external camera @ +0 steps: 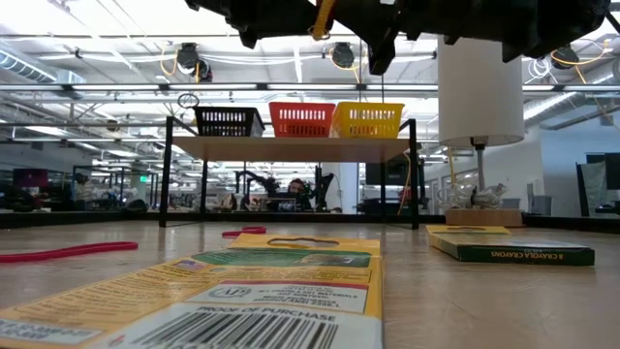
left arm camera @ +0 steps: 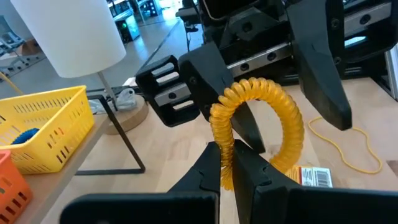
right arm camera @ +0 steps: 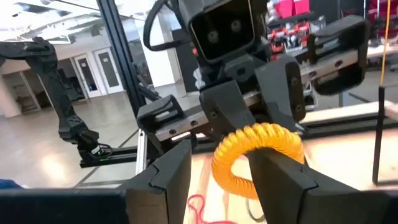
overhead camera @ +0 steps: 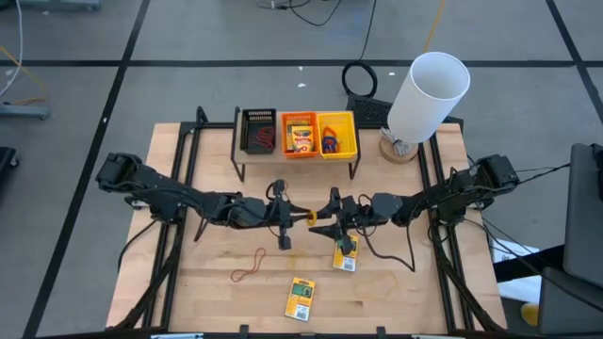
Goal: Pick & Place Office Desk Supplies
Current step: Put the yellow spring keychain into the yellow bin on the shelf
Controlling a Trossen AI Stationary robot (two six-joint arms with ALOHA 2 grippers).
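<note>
A yellow coiled band (left arm camera: pixel 261 99) bent into an arch hangs in mid-air between my two grippers, above the table's middle (overhead camera: pixel 309 217). My left gripper (left arm camera: pixel 227 158) comes from the table's left (overhead camera: pixel 285 218) and is shut on the coil. My right gripper (right arm camera: pixel 221 158) faces it from the right (overhead camera: pixel 327 216), open, one finger on each side of the coil; whether it touches I cannot tell. Two yellow packs lie flat on the table (overhead camera: pixel 346 252) (overhead camera: pixel 301 299). A brown band (overhead camera: pixel 250 268) and a thin yellow loop (overhead camera: pixel 382 282) lie nearby. My left gripper pinches one leg of the coil's arch (left arm camera: pixel 222 134) between its two fingers, coming level from the table's left. The rest of the coil curves out past the fingertips, lifted clear of the table.
A raised shelf at the far side carries a black bin (overhead camera: pixel 257 130), an orange bin (overhead camera: pixel 300 135) and a yellow bin (overhead camera: pixel 336 134), each with supplies inside. A big white cylinder (overhead camera: pixel 429 94) stands on a round base at the far right. A red band (external camera: pixel 58 252) lies near.
</note>
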